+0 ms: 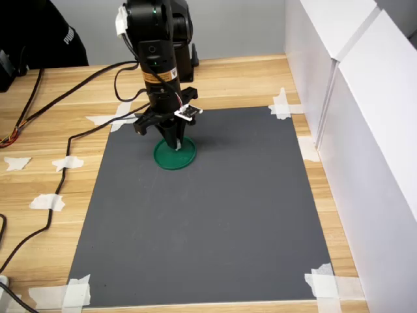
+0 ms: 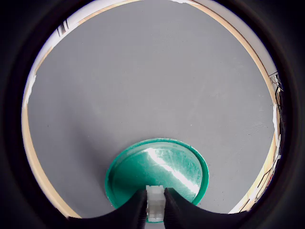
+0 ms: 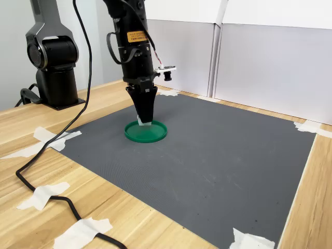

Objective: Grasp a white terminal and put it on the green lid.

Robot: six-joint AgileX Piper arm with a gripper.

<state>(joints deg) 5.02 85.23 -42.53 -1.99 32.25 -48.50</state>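
While the tool (image 2: 156,210) pinches the terminal (image 2: 155,202) between its two dark fingers, I have it pointing straight down over the lid (image 2: 181,167), and the wrist view shows the little white block squeezed from both sides with green plastic directly behind it. That upright pose makes sense to me: a vertical approach keeps the fingers clear of the raised rim and lets the block come down flat inside the disc rather than on its edge. In the first exterior view the lid (image 1: 186,157) lies on the far left part of the grey mat (image 1: 215,215), and the tool (image 1: 176,144) hangs over its near-middle; in the second exterior view the fingertips (image 3: 146,120) sit low over the lid's far side (image 3: 155,134), and a speck of white shows at their ends. I cannot tell from any view whether the terminal already touches the lid or hangs just above it. The mat is taped at its corners to the table (image 1: 39,130), I judge so it will not slide under contact. My reading is that the carry is done and the release is what remains; letting go too high could let so small a piece bounce or tip off the disc.
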